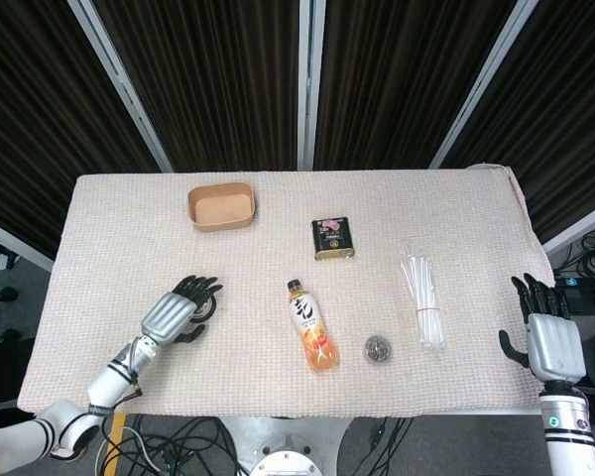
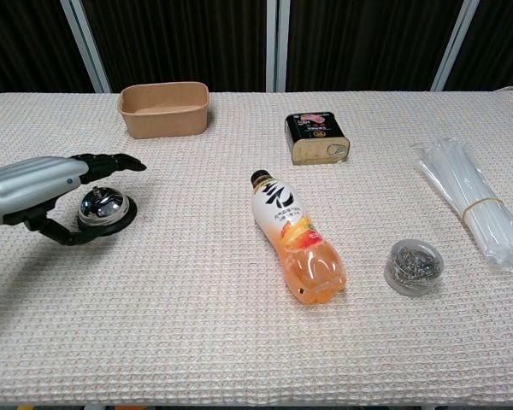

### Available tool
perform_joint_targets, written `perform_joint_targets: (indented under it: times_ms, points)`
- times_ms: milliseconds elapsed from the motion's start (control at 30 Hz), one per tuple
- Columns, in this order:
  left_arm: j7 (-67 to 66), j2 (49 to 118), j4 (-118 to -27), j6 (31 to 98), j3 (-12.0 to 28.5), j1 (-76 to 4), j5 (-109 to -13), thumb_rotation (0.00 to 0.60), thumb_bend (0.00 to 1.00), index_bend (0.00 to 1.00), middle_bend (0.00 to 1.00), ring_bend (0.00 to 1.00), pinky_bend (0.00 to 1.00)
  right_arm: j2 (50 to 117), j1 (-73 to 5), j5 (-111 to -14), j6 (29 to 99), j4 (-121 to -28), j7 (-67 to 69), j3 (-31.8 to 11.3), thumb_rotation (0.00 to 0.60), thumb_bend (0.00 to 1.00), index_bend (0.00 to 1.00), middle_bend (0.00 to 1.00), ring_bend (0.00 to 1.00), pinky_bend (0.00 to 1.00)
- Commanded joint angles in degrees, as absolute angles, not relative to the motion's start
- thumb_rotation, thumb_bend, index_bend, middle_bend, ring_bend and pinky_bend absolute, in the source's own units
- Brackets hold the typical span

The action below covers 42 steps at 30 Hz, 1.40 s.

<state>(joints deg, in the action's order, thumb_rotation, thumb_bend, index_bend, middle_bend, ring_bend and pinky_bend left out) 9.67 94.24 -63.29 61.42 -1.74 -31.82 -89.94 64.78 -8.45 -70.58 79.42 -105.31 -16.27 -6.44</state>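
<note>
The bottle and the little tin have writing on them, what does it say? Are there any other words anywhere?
Bottle: large dark characters on its white label, not clear enough to read; the small print beneath is blurred.
Tin: a pink patch with small print on its dark lid, too small to read.
Bell, paper bowl, bundle of straws and small round dish: no writing shows on them.

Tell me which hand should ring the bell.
Left. The left hand hovers right over the bell, fingers spread above its dome, thumb beside it. The right hand sits off the table's far right edge, with the bottle and straws between it and the bell.
</note>
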Motion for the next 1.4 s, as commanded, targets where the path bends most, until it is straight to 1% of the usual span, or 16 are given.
perform_joint_targets:
  times_ms: [33, 233, 400, 567, 700, 867, 1033, 1100, 1233, 1400]
  points:
    - [10.0, 94.9, -62.4, 60.1, -2.2, -31.7, -89.7, 0.6, 0.4, 0.0, 0.0, 0.0, 0.05, 64.8, -8.5, -70.5, 79.4, -105.3, -16.3, -6.5, 0.6, 0.29, 0.0, 0.0, 0.0, 0.0]
    - [11.3, 96.9, -58.9, 56.7, -3.4, -31.7, -88.6, 0.6, 0.4, 0.0, 0.0, 0.0, 0.05, 64.6, -8.5, -70.0, 79.3, -105.2, -16.2, -6.7, 0.6, 0.29, 0.0, 0.0, 0.0, 0.0]
    - [11.7, 97.1, -58.2, 57.9, -3.1, -31.7, -89.0, 0.6, 0.4, 0.0, 0.0, 0.0, 0.05, 64.6, -8.5, -70.2, 79.4, -105.2, -16.1, -6.6, 0.6, 0.29, 0.0, 0.0, 0.0, 0.0]
    - [10.5, 95.4, -60.5, 62.2, -1.0, -32.0, -89.8, 0.6, 0.4, 0.0, 0.0, 0.0, 0.05, 64.7, -8.5, -70.6, 79.6, -105.4, -16.2, -6.5, 0.6, 0.29, 0.0, 0.0, 0.0, 0.0]
    - [7.6, 91.9, -65.5, 65.6, 1.8, -31.7, -88.5, 0.6, 0.4, 0.0, 0.0, 0.0, 0.05, 64.6, -8.4, -70.6, 79.6, -105.4, -16.2, -6.4, 0.6, 0.29, 0.0, 0.0, 0.0, 0.0]
    - [-0.9, 86.5, -73.0, 71.9, 3.8, -27.2, -84.8, 0.6, 0.39, 0.0, 0.0, 0.0, 0.05, 64.4, -8.4, -70.4, 79.7, -105.4, -15.6, -6.7, 0.6, 0.29, 0.0, 0.0, 0.0, 0.0]
    - [-3.4, 81.2, -78.7, 79.5, 3.6, -20.6, -82.2, 0.6, 0.32, 0.0, 0.0, 0.0, 0.05, 64.1, -8.4, -70.2, 79.7, -105.4, -14.9, -7.0, 0.6, 0.29, 0.0, 0.0, 0.0, 0.0]
    - [-4.0, 78.9, -80.1, 81.9, 3.2, -18.4, -81.8, 0.6, 0.31, 0.0, 0.0, 0.0, 0.05, 64.0, -8.4, -70.2, 79.7, -105.5, -14.9, -7.0, 0.6, 0.29, 0.0, 0.0, 0.0, 0.0]
    - [-4.2, 75.8, -82.1, 85.4, 2.4, -15.0, -81.8, 0.6, 0.31, 0.0, 0.0, 0.0, 0.05, 64.1, -8.4, -70.3, 79.5, -105.5, -15.4, -6.7, 0.6, 0.29, 0.0, 0.0, 0.0, 0.0]
    - [-2.9, 74.1, -82.4, 87.2, 1.9, -12.3, -81.7, 0.6, 0.31, 0.0, 0.0, 0.0, 0.05, 64.6, -8.4, -71.1, 79.6, -105.6, -16.2, -6.2, 0.6, 0.29, 0.0, 0.0, 0.0, 0.0]
